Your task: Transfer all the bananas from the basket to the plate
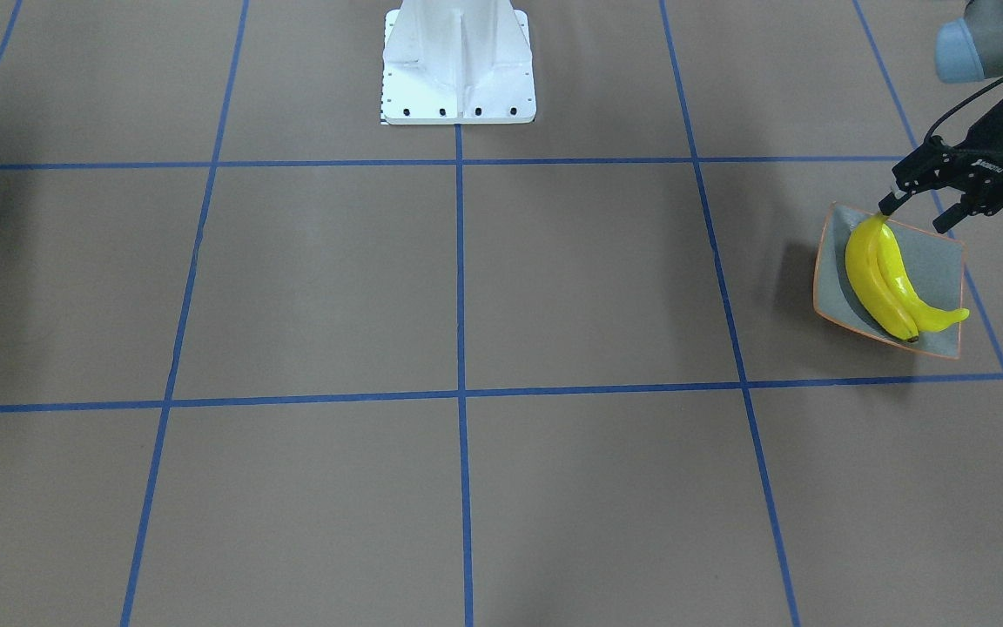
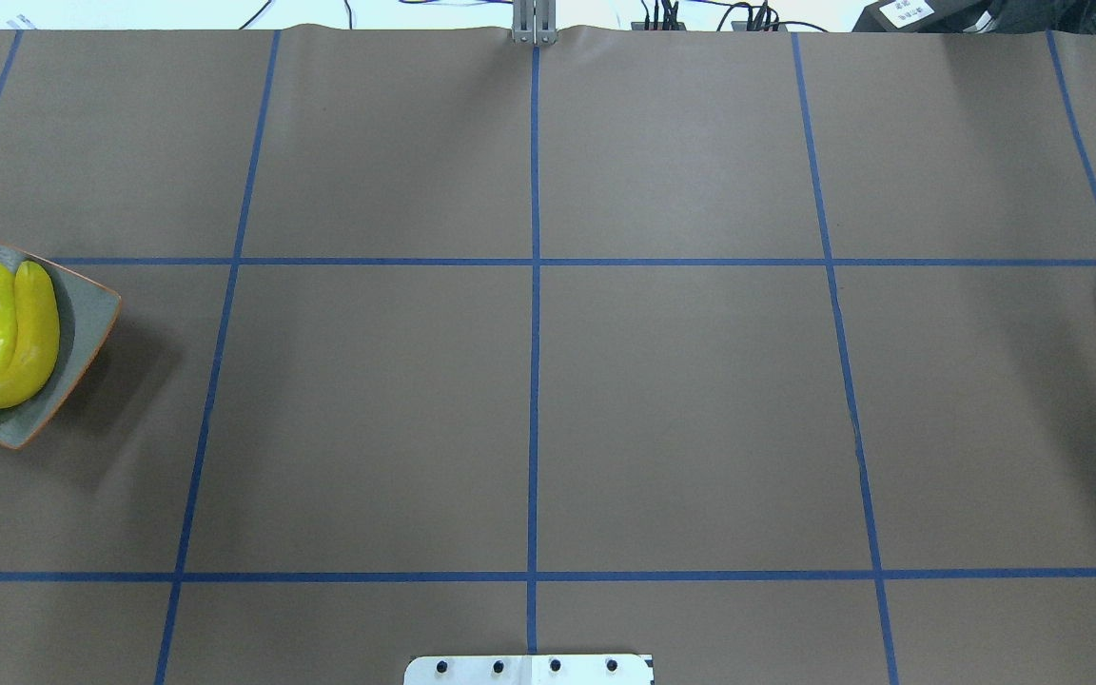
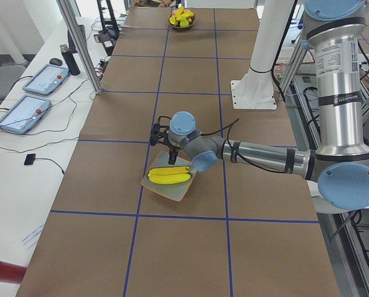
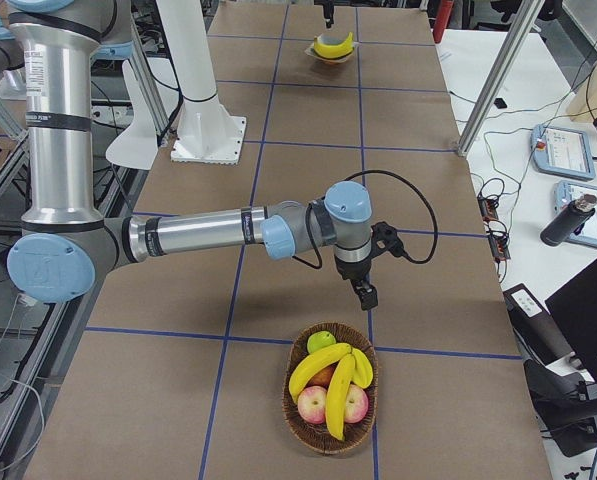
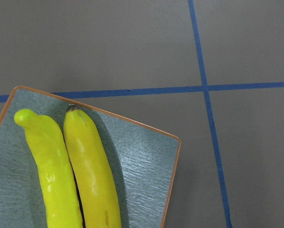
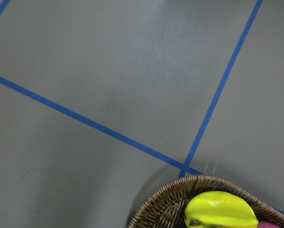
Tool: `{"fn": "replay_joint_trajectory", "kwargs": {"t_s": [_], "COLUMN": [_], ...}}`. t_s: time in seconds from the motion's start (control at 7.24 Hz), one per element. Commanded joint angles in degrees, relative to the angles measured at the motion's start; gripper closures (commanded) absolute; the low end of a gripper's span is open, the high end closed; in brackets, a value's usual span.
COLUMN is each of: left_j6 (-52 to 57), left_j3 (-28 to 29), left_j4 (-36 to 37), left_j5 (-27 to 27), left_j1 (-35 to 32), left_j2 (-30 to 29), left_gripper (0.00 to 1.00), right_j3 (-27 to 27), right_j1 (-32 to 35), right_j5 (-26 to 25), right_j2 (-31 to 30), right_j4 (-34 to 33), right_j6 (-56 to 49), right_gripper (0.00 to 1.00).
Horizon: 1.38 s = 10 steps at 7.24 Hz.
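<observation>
My left claw [image 1: 915, 216]: fingers apart, plate's [image 1: 937, 261] 12 o'clock.
My right claw [image 4: 363, 291]: fingers apart, basket's [image 4: 288, 395] 12 o'clock.
Bananas [image 1: 880, 279]: two on plate.

The left arm [image 3: 264, 154] extends low and nearly horizontal; the left gripper [image 1: 916, 215] points downward, jaws spread. The right arm [image 4: 198, 235] extends likewise; the right gripper [image 4: 364, 292] points downward, jaws spread.

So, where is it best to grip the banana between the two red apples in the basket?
Grip the banana at its middle, from straight above, jaws across its width: it lies on top of the apples, and the basket wall blocks the sides.
</observation>
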Motion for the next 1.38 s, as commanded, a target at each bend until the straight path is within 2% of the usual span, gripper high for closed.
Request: {"fn": "replay_joint_trajectory", "kwargs": {"t_s": [0.0, 0.14, 0.28, 0.69, 0.83, 0.97, 1.24], "left_j6": [0.0, 0.0, 0.0, 0.0, 0.0, 0.0, 0.0], "left_j3": [-1.17, -1.17, -1.26, -1.61, -1.61, -1.7, -1.61], "left_j4": [-0.03, -0.12, -0.29, -1.17, -1.17, -1.17, -1.26], "left_j5": [-0.18, -0.18, -0.18, -0.18, -0.18, -0.09, -0.09], "left_j1": [-0.33, -0.33, -0.42, -0.6, -0.6, -0.6, -0.68], "left_j2": [0.53, 0.53, 0.79, 1.23, 1.23, 1.23, 1.23], "left_gripper": [0.0, 0.0, 0.0, 0.0, 0.0, 0.0, 0.0], "right_j3": [-7.52, -14.72, -15.75, -11.73, -12.24, -12.33, -12.24], "right_j1": [0.96, 0.96, 0.96, 0.96, 0.87, 0.17, -2.02], "right_j5": [-0.46, -0.47, -0.47, -0.29, -0.9, -3.69, -5.12], "right_j2": [-3.96, -3.8, -4.84, -11.77, -12.31, -12.23, -11.88], "right_j4": [10.34, 19.4, 22.45, 23.18, 25.18, 25.29, 25.38], "right_j6": [-3.63, -2.15, 0.39, 3.31, 3.32, 3.32, 3.41], "right_gripper": [0.0, 0.0, 0.0, 0.02, 0.02, 0.03, 0.04]}}
